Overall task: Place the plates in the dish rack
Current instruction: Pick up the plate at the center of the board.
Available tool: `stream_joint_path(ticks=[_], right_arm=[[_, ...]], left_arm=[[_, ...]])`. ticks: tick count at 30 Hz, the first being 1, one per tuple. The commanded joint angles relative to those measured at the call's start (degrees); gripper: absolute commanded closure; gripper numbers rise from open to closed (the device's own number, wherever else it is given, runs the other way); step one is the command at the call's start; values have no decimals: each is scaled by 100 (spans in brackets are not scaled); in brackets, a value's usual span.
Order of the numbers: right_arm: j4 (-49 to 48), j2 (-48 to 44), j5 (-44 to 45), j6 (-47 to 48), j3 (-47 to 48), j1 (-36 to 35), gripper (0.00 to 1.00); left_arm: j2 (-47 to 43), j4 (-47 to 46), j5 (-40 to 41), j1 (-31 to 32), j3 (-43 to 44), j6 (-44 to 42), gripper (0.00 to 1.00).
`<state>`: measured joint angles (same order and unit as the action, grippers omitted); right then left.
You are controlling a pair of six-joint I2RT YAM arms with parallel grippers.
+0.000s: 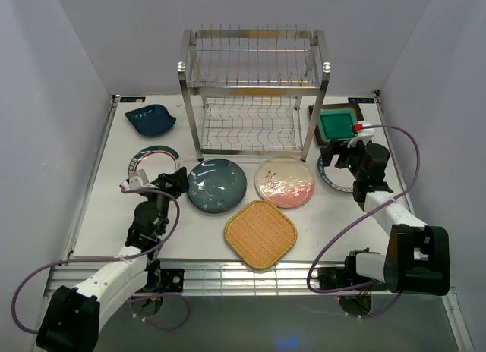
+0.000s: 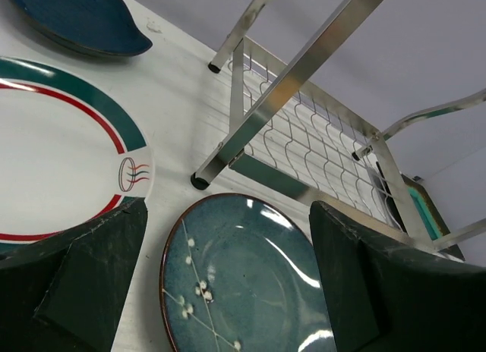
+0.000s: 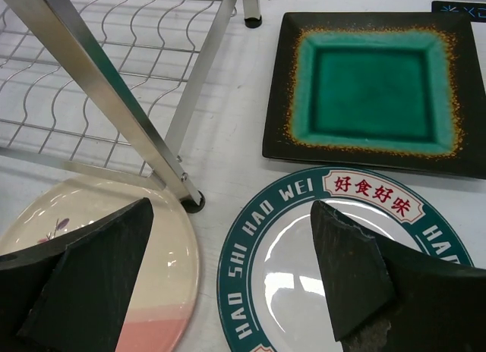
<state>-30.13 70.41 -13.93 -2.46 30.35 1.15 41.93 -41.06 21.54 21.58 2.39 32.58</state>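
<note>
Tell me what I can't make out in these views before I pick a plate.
- Teal-rimmed white plate: top view, mostly hidden under the right gripper; right wrist view, lower part cut by the frame edge.
- Green-and-red-rimmed white plate: top view, near side covered by the left gripper.
- Dark blue leaf dish: left wrist view, cut off by the top edge.

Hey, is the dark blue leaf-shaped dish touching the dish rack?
Apart. The left wrist view shows a strip of table between the dark blue leaf-shaped dish and the nearest foot of the dish rack.
</note>
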Motion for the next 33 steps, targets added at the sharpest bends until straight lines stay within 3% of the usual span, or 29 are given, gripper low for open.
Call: stream_joint_path(ticks=[1,9,19,29,33], right_arm=[[-257,-107,267,53,199,26,10],[-309,-317,216,220,59,26,10],[-371,-546,75,457,-108,26,10],[-380,-625,-48,474,-143,70,10],[-380,-695,-118,474,-169,96,10]], left_arm=[[235,254,-212,4,-337,204,2],[764,1899,-431,4,692,1161,2],[-114,2725,-844,4,762,1594,2],[103,2770,-1467,-40,876,1647,2],[368,2578,-1854,-434,860,1567,2]])
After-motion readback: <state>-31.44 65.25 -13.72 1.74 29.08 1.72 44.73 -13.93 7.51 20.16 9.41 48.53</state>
